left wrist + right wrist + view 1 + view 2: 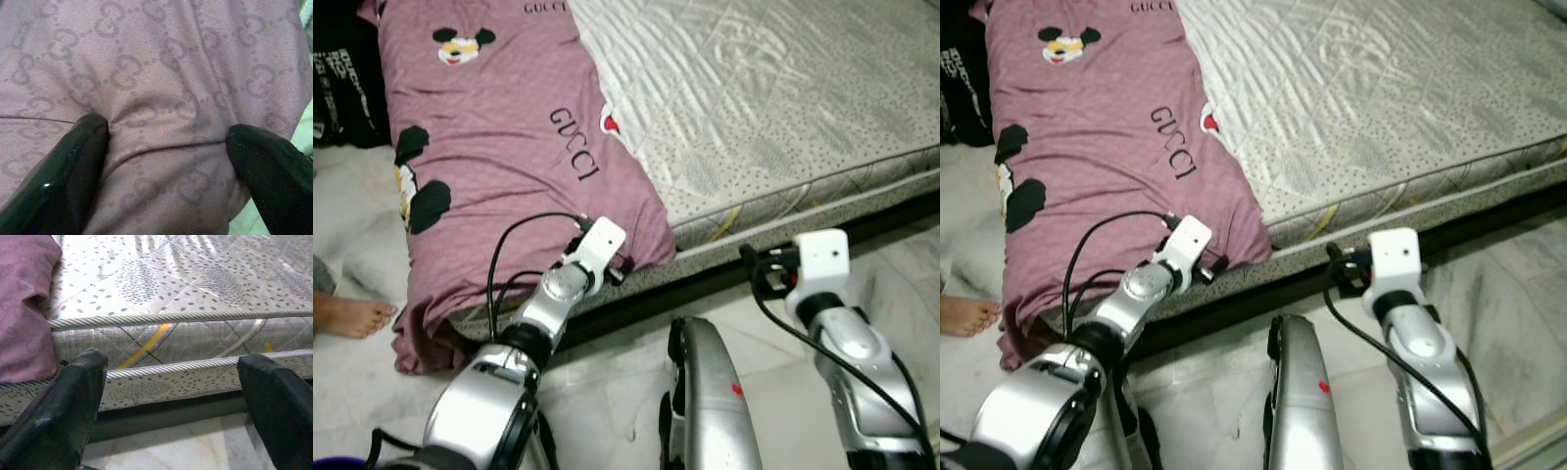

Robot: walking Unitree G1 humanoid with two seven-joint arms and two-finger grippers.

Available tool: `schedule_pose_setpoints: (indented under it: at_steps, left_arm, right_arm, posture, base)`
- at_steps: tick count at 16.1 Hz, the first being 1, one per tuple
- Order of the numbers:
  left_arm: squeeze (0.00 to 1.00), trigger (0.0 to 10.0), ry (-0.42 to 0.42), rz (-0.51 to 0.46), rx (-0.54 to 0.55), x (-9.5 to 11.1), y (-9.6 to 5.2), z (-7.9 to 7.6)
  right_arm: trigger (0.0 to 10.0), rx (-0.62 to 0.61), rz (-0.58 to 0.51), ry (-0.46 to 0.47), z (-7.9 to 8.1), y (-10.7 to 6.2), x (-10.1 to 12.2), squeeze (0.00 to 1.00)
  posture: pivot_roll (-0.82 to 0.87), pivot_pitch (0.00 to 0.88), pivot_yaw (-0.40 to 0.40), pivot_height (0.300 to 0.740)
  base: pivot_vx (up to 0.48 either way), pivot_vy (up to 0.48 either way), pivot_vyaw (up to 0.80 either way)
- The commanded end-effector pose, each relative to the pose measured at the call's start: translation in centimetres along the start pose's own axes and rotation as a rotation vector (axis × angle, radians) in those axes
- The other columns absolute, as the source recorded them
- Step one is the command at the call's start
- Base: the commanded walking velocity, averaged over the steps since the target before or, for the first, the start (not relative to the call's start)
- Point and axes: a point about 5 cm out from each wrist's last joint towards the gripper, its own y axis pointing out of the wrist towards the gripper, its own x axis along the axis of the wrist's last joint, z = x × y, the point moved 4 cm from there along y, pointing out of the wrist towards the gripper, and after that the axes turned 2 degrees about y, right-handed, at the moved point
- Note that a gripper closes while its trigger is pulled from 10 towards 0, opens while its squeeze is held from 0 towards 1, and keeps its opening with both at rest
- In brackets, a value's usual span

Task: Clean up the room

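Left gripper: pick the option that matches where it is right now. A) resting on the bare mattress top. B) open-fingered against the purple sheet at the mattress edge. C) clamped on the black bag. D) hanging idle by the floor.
B: the left gripper has its two black fingers spread apart and pressed on the purple sheet, where it drapes over the edge of the mattress.

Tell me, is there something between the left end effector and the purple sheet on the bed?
Nothing visible. The left end effector is open, and its fingers already press on the purple sheet near the corner of the mattress.
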Motion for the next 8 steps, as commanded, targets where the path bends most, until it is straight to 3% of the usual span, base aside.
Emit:
schedule_pose_setpoints:
  at_steps: [1,3,4,8]
  left_arm:
    - [0.0,10.0,-0.048,0.001,0.042,-1.1,-0.6,0.0]
    - [0.0,10.0,-0.03,-0.065,0.16,-0.6,-1.6,1.8]
    - [0.0,10.0,-0.065,-0.112,0.224,-0.2,-2.4,2.7]
    - [0.0,10.0,-0.045,-0.294,0.328,2.0,-5.4,4.8]
  right_arm:
    - [10.0,0.004,-0.003,0.01,0.5,0.7,-0.2,0.0]
    - [10.0,0.018,-0.023,0.033,1.5,1.7,0.3,0.0]
    - [10.0,0.024,-0.032,0.045,2.0,2.1,0.4,0.0]
    - [10.0,0.043,-0.07,0.089,3.8,3.7,1.0,0.0]
  posture:
    - [-0.23,0.166,-0.031,0.524]
    - [-0.19,0.148,-0.03,0.524]
    - [-0.18,0.138,-0.029,0.524]
    - [-0.12,0.086,-0.019,0.524]
  base:
    - [0.0,0.0,0.0]
    - [0.0,0.0,0.0]
    - [0.0,0.0,0.0]
    - [0.0,0.0,0.0]
